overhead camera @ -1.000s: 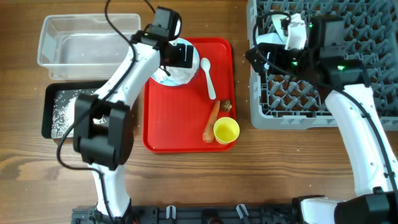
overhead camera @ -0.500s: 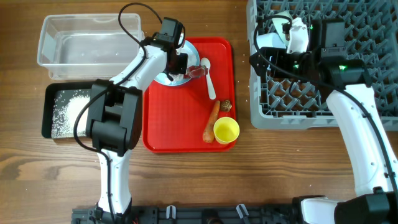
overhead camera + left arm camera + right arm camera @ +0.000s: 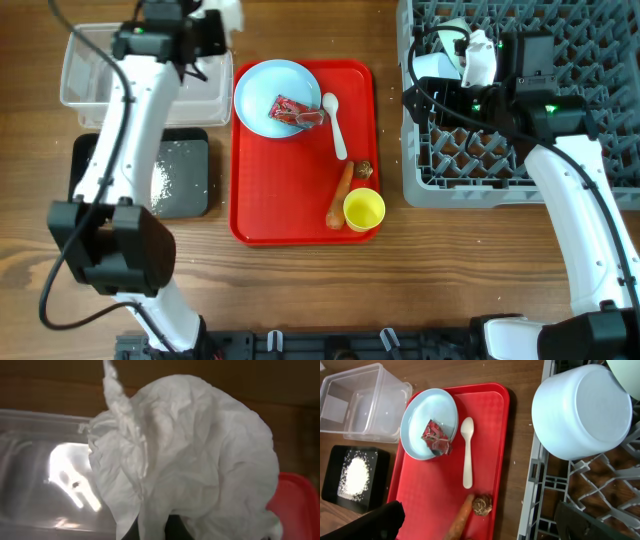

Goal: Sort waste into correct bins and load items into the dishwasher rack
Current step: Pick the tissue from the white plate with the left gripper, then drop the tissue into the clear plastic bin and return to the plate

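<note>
Crumpled white tissue (image 3: 185, 445) fills the left wrist view, and my left gripper (image 3: 165, 532) is shut on its lower folds. In the overhead view the left gripper (image 3: 205, 35) hangs over the right end of the clear tub (image 3: 140, 70). The pale blue plate (image 3: 277, 98) on the red tray carries a small red wrapper (image 3: 297, 112). Beside it lie the white spoon (image 3: 335, 125), an orange carrot piece (image 3: 341, 193), a brown lump (image 3: 364, 170) and the yellow cup (image 3: 364, 210). My right gripper (image 3: 485, 527) stands open at the left edge of the grey rack (image 3: 520, 150), holding nothing.
The black tray (image 3: 100, 175) with white rice (image 3: 160, 178) sits in front of the clear tub. A pale bowl (image 3: 580, 410) rests upside down on the rack's pegs, with another bowl (image 3: 625, 372) behind it. The red serving tray (image 3: 290, 220) lies between the bins and the rack.
My left gripper shut on the tissue on the plate and carried it back and left to the clear tub. That uncovered the red wrapper. The right arm has not moved.
</note>
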`<state>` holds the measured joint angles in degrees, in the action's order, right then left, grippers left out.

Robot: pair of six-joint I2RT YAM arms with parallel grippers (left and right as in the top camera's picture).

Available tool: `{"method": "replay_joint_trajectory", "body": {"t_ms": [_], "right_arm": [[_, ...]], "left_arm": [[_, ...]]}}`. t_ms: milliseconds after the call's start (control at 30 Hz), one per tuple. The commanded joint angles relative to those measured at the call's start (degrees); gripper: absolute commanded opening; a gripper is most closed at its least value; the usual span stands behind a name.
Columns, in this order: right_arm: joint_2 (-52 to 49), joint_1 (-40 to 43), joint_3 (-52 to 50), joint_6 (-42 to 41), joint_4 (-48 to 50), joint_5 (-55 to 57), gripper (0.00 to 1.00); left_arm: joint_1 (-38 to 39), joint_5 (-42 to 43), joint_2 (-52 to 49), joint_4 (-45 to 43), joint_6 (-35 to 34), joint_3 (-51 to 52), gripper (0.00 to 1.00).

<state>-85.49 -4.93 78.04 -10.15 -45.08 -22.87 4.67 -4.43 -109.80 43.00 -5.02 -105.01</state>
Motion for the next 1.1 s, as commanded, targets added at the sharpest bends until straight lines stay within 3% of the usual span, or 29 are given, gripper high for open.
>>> {"method": "replay_joint_trajectory", "body": {"t_ms": [0,33,67,100,133,367,433,500,533,567,600,633,667,700,733,767,800,833,867,933,1000,1067], "right_arm": [[0.59,0.07,-0.15,1.16,-0.22,0.61,1.0],[0.59,0.07,-0.15,1.16,-0.37,0.61,1.0],[0.59,0.09,-0.15,1.18,-0.48,0.63,1.0],[0.59,0.09,-0.15,1.16,-0.46,0.63,1.0],[0.59,0.09,-0.15,1.16,-0.44,0.61,1.0],[0.59,0.09,-0.15,1.11,-0.7,0.61,1.0],[0.59,0.07,-0.15,1.07,-0.92,0.61,1.0],[0.59,0.09,-0.15,1.14,-1.25,0.63,1.0],[0.59,0.09,-0.15,1.16,-1.31,0.63,1.0],[0.59,0.09,-0.15,1.16,-1.31,0.63,1.0],[0.59,0.09,-0.15,1.16,-1.29,0.63,1.0],[0.59,0.09,-0.15,1.16,-1.31,0.63,1.0],[0.59,0.07,-0.15,1.16,-1.42,0.63,1.0],[0.59,0.07,-0.15,1.16,-1.51,0.63,1.0],[0.59,0.07,-0.15,1.16,-1.53,0.63,1.0],[0.59,0.09,-0.15,1.18,-1.53,0.63,1.0],[0.59,0.07,-0.15,1.18,-1.68,0.63,1.0],[0.59,0.07,-0.15,1.18,-1.84,0.63,1.0],[0.59,0.09,-0.15,1.2,-2.01,0.66,1.0],[0.59,0.07,-0.15,1.22,-2.1,0.98,1.0],[0.59,0.09,-0.15,1.25,-2.16,2.4,1.0],[0.59,0.09,-0.15,1.2,-2.16,2.38,1.0]], "left_arm": [[-4.68,-2.51,-7.28,-0.28,-0.35,0.11,0.11],[-5.2,-2.54,-8.33,-0.07,-0.33,0.11,0.25],[-5.88,-2.54,-10.01,0.31,-0.35,0.11,0.51],[-5.97,-2.51,-10.16,0.33,-0.35,0.11,0.84],[-5.97,-2.54,-10.14,-0.15,-0.35,0.09,1.0],[-5.18,-2.56,-4.15,-1.64,-0.39,-1.57,1.0],[-5.81,-2.78,-4.33,-1.57,-1.27,-1.55,0.93],[-7.26,-2.75,-4.33,-1.42,-3.21,-1.55,0.49],[-8.2,-2.78,-4.33,-1.18,-3.19,-1.55,0.15],[-8.83,-2.75,-4.33,-0.94,-3.19,-1.55,0.04],[-9.29,-2.78,-4.33,-0.79,-3.19,-1.55,0.04],[-9.99,-2.75,-4.33,-0.81,-3.19,-1.55,0.15],[-10.38,-2.75,-4.33,-1.36,-3.15,-1.55,1.0],[-10.43,-2.71,-4.33,-1.81,-3.13,-1.55,1.0],[-10.43,-2.73,-4.33,-1.86,-2.69,-1.55,0.42],[-10.43,-2.73,-4.33,-1.86,-2.75,-1.55,0.04],[-10.43,-2.73,-4.33,-2.19,-3.08,-1.55,0.2],[-10.43,-2.71,-4.33,-3.02,-3.21,-1.55,0.91],[-10.4,-2.32,-4.33,-3.8,-3.17,-1.55,1.0],[-10.27,5.35,-3.93,-3.21,-2.62,-1.55,0.96],[-8.35,19.23,-2.51,-1.77,4.63,-1.55,0.93],[-3.34,23.04,-2.21,1.68,12.13,-1.55,0.99]]}}
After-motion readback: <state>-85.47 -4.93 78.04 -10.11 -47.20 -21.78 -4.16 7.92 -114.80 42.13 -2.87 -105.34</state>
